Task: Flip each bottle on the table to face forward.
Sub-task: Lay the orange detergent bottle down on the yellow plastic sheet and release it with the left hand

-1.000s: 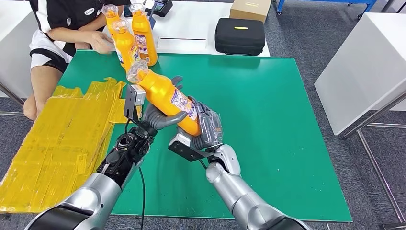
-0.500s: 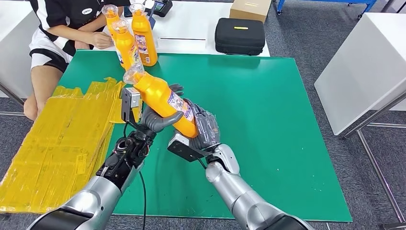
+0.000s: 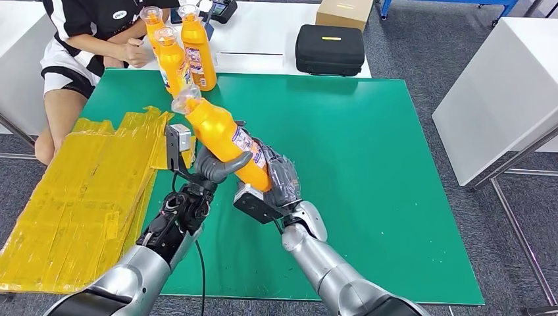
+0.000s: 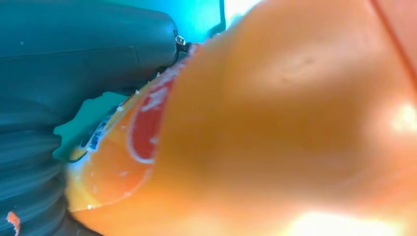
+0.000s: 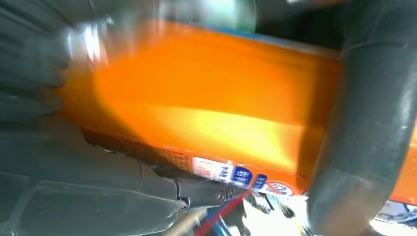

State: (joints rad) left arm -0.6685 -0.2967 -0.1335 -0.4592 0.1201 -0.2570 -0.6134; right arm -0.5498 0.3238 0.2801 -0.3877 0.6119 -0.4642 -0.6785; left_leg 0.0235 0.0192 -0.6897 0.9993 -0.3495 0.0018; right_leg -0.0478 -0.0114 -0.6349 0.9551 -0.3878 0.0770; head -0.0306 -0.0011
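Orange bottle [image 3: 226, 139] held tilted above green table [image 3: 368, 164], cap up-left; left robot hand [image 3: 214, 163] grips mid-body, right robot hand [image 3: 279, 179] wraps base. Risk: smooth plastic slips during two-hand turn; swing near three standing bottles [image 3: 176, 49] could topple them

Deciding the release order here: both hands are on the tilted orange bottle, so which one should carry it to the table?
Probably the left hand: it wraps the bottle mid-body, under the label. The right hand grips the base end, so it would get in the way of standing it.
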